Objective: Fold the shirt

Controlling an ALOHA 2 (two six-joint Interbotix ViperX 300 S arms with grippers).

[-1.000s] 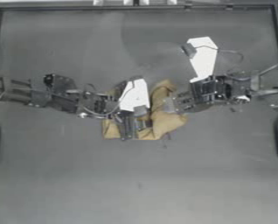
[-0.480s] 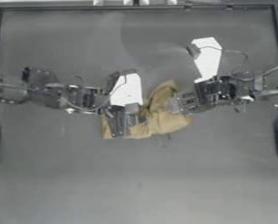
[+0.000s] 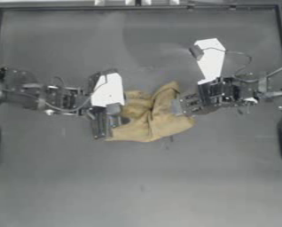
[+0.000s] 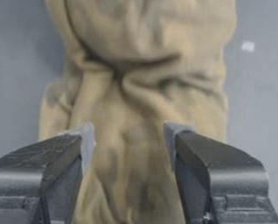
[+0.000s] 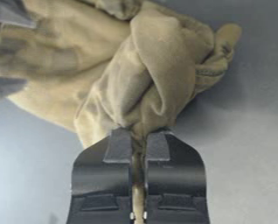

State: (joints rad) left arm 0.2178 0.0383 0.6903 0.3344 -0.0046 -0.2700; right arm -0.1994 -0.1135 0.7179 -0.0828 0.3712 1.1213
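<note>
Right wrist view shows the right end effector [image 5: 137,144] pinched tight on a twisted fold of the shirt [image 5: 147,74]. The left end effector [image 4: 128,135] stands with its jaws apart, cloth running between them. From above, the shirt [image 3: 150,116] lies bunched and creased near the middle of the surface [image 3: 143,186], both arms meeting at it.
</note>
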